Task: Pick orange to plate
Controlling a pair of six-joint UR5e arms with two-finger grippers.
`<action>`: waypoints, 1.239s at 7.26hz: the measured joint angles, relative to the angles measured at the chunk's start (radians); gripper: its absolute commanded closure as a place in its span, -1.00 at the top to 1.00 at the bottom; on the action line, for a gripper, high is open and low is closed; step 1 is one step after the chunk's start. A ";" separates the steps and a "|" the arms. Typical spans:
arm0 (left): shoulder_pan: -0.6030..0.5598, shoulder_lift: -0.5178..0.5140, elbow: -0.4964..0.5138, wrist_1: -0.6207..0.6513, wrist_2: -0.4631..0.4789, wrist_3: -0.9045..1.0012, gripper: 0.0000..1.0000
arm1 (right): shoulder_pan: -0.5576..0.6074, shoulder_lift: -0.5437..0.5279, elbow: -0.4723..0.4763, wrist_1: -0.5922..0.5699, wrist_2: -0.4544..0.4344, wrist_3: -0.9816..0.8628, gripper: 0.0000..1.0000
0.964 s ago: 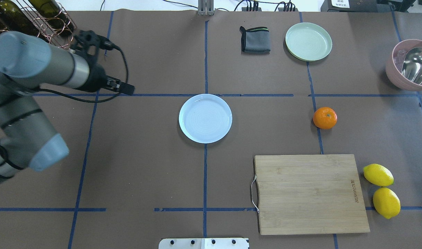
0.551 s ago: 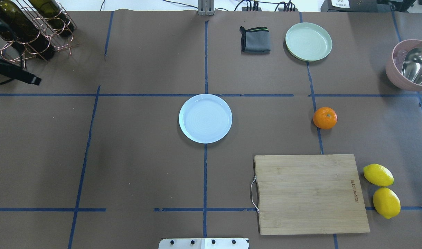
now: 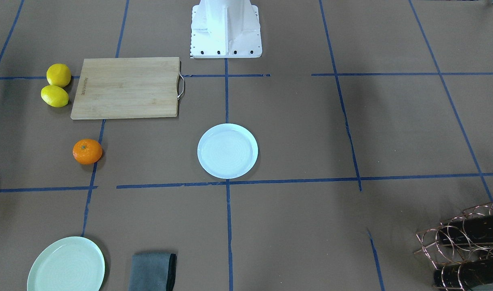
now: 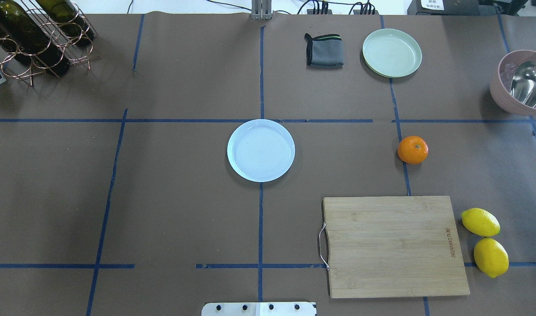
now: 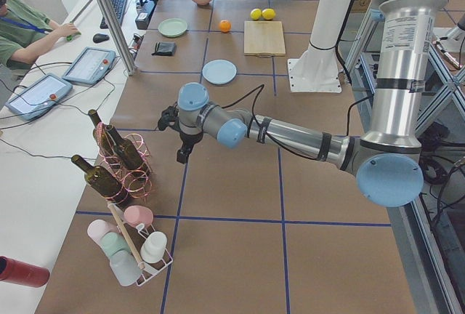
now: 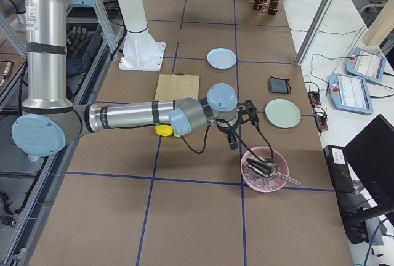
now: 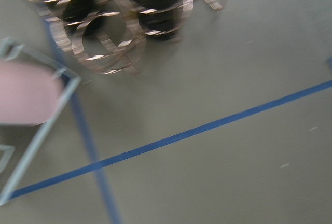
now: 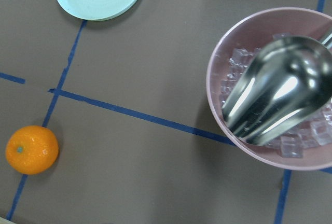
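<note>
Left gripper (image 5: 183,155) and right gripper (image 6: 232,143) appear only in the side views, too small to tell how far the fingers are spread. The left gripper points down next to a copper wine rack (image 4: 28,41) at the table's far left. The right gripper hangs next to a pink bowl (image 8: 270,86) at the far right.

The table (image 4: 171,210) is covered in brown paper and marked into squares with blue tape (image 4: 184,120). Beyond it, an operator (image 5: 22,34) sits at a white desk with tablets (image 5: 87,63).

The orange (image 4: 412,149) is small, round and bright, with dimpled skin. It sits on a tape line, well to the right of the plate (image 4: 260,150) and just beyond a wooden board (image 4: 393,245). The pale blue plate lies bare at mid-table.

Only the side views show the arms. The right wrist view shows the orange's green stem dimple, and ice cubes under a metal scoop (image 8: 275,92) in the bowl. The left wrist view is blurred.
</note>
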 measured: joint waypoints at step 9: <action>-0.036 0.077 -0.057 0.090 -0.001 0.040 1.00 | -0.612 0.153 -0.001 0.171 -0.469 0.494 1.00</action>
